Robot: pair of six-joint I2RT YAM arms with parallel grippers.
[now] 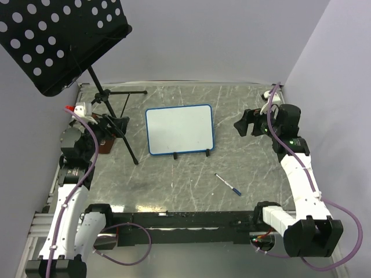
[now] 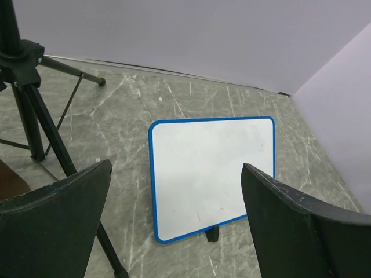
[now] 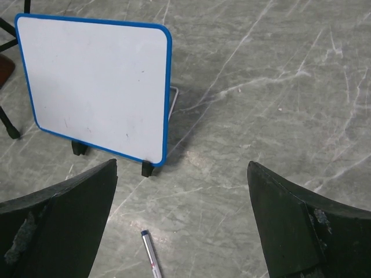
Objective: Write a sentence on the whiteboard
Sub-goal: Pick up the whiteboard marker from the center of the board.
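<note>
On the grey marbled counter (image 1: 191,191), the left claw (image 2: 175,167) is found spread and empty by the music-stand tripod (image 2: 26,110), the blank whiteboard (image 1: 179,128) propped mid-counter, the pen (image 1: 228,185) lying flat before the spread, empty right claw (image 3: 182,164); unbraced, the whiteboard may be tipped by writing pressure.

Whiteboard (image 1: 179,130) (image 2: 211,174) (image 3: 98,81): a small rectangular board with a white writing face, bordered by a blue frame (image 1: 148,134) with rounded corners. It stands in landscape orientation on two small black feet (image 1: 175,155) at its lower edge and leans slightly backward. A thin pale wire loop (image 3: 173,101) shows behind one side edge. The face is turned toward the near edge of the grey marbled table (image 1: 174,191) and carries only a few faint specks. The board stands about midway between the left and right edges, closer to the far edge than to the near one.
</note>
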